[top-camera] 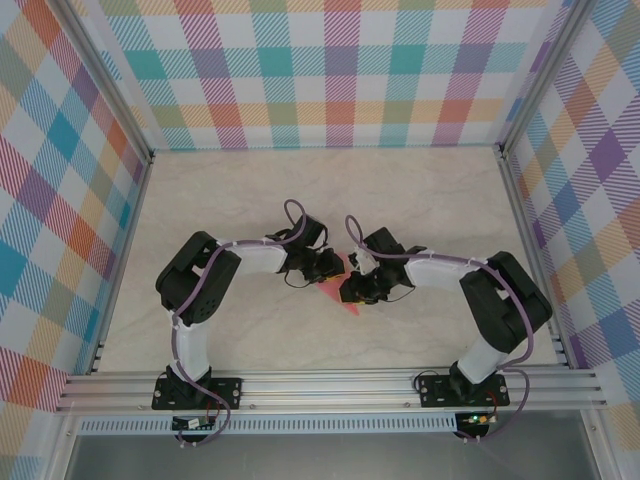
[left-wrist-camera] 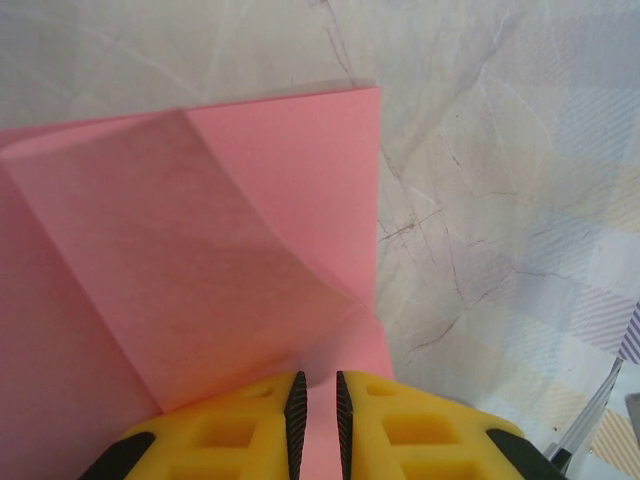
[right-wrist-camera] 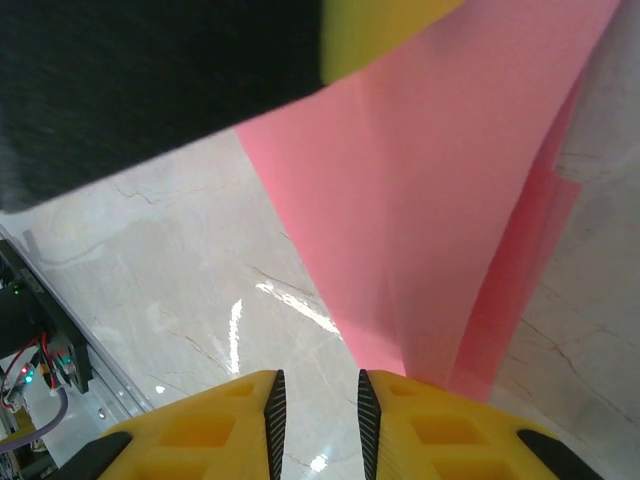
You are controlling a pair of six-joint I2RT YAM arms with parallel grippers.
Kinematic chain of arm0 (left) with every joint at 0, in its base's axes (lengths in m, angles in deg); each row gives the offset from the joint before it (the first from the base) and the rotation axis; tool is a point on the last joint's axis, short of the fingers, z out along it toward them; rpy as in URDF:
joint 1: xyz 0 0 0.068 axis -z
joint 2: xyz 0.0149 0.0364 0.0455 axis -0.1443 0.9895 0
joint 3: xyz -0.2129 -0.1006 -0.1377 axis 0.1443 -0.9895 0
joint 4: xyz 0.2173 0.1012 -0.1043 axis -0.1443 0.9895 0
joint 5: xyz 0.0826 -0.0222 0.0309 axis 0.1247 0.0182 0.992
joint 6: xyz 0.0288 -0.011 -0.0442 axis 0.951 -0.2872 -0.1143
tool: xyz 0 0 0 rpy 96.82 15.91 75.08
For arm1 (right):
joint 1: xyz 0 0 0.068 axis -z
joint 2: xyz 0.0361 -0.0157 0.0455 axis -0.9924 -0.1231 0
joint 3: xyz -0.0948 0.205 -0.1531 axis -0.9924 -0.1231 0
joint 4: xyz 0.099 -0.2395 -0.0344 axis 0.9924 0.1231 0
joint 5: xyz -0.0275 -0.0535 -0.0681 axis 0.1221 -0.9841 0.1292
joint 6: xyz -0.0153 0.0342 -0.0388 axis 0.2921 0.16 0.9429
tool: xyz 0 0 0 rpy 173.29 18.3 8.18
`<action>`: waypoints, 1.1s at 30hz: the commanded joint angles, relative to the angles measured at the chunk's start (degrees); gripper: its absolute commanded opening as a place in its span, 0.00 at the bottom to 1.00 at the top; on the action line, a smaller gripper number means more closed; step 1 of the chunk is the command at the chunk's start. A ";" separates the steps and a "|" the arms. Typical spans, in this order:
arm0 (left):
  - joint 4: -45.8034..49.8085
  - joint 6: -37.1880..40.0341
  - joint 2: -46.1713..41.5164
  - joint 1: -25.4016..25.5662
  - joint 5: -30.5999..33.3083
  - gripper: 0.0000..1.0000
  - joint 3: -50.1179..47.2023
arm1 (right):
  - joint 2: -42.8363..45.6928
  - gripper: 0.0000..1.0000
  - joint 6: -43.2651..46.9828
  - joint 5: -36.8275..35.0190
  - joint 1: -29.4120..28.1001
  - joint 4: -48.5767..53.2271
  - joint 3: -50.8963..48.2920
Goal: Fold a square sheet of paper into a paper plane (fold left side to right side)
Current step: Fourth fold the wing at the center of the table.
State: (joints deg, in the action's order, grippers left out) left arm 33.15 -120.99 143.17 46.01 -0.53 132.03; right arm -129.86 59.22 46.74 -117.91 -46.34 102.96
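Salmon-pink sheet of paper (top-camera: 343, 297) (left-wrist-camera: 250, 250) (right-wrist-camera: 450, 200) lies at the centre of your overhead frame, between the tips of the two arms on the marbled desk (top-camera: 300, 190). In your left wrist view it covers the left half, with one flap folded diagonally over it. The left fingers (left-wrist-camera: 230, 435) at the bottom edge are pressed almost together, with the sheet showing between them. In your right wrist view the sheet slants down from the upper right. Its lower end meets one of the right fingers (right-wrist-camera: 450, 430), which stand narrowly parted with bare desk between them.
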 commanded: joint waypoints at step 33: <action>8.30 0.72 1.41 0.43 4.40 0.20 -1.83 | 5.20 0.17 1.51 -6.34 -1.51 13.69 -8.23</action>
State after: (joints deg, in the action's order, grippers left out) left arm 33.74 -120.99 143.10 46.05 -0.51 132.03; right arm -125.51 60.31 40.93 -119.04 -43.17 96.93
